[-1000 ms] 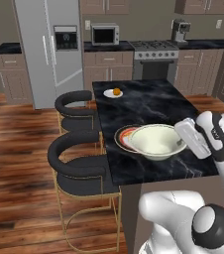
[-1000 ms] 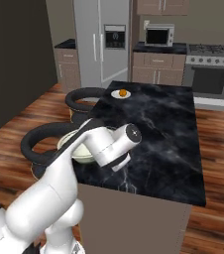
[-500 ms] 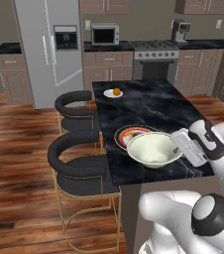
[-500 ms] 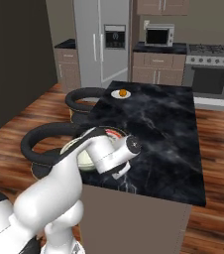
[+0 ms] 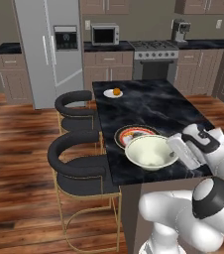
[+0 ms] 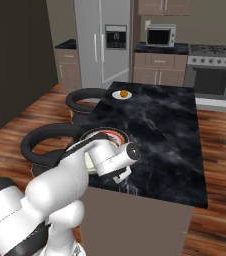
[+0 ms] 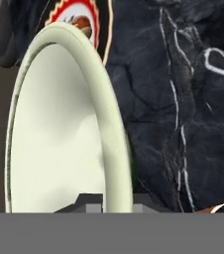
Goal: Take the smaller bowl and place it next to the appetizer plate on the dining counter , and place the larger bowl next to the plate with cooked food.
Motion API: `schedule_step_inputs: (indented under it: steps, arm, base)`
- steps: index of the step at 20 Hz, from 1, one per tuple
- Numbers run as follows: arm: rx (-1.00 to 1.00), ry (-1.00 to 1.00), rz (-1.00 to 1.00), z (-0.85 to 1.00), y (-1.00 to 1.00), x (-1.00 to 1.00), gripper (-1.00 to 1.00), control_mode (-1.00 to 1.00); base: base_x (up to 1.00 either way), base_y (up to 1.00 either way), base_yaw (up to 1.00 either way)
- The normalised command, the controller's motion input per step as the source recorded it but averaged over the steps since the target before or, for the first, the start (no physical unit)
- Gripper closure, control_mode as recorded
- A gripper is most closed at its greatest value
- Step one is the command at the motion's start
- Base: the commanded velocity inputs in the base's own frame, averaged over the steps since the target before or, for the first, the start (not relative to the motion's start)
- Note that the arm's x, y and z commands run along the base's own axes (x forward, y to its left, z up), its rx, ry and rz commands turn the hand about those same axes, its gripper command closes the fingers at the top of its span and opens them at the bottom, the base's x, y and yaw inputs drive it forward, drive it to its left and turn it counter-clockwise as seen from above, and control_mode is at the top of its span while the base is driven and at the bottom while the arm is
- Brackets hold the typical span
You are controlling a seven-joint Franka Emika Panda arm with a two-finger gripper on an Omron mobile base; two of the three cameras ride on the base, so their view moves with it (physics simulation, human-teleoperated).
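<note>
A rendered kitchen with a wooden floor is showing a steel fridge [image 5: 49, 49], a microwave [image 5: 105, 34] and a stove [image 5: 156, 54] along the far wall. In front of them the table [image 5: 158, 106], an island with a black, white-veined marble top, is standing with two black stools [image 5: 77, 149] tucked along its left side. The appetizer plate [image 5: 113, 93] with its orange morsel is sitting at the far left corner of the table top. The plate with cooked food [image 5: 132, 134], black at the rim with a red-orange ring inside it, is lying near the near left edge. The larger bowl [image 5: 150, 151], cream inside, is sitting upright just on the near side of that plate and overlapping its near edge in the left base view; whether it is resting on the table cannot be told. The tool [image 5: 174, 155] is reaching in from the right, its jaws narrowed and pinching the bowl's right rim. In the hand view the bowl's rim is running between the finger tips [image 7: 89, 204].
</note>
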Motion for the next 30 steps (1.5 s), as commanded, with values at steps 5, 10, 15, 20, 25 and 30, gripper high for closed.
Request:
schedule_step_inputs:
  steps: [5,10,15,20,25,30]
  arm:
    - [0.0,0.0,0.0,-0.16,-0.03,0.25,1.0,-1.0]
    - [0.0,0.0,0.0,-0.12,0.0,0.15,1.0,-1.0]
    - [0.0,0.0,0.0,-0.01,0.0,0.0,-1.0,-1.0]
    - [0.0,0.0,0.0,0.03,0.0,-0.3,-1.0,-1.0]
    - [0.01,-0.01,0.0,0.17,-0.01,-0.35,-1.0,-1.0]
    - [0.02,0.0,-0.03,0.52,-0.14,-0.57,-1.0,-1.0]
  base:
    - [0.0,0.0,0.0]
    - [0.0,0.0,0.0]
    - [0.0,0.0,0.0]
    - [0.0,0.0,0.0]
    - [0.0,0.0,0.0]
    - [0.0,0.0,0.0]
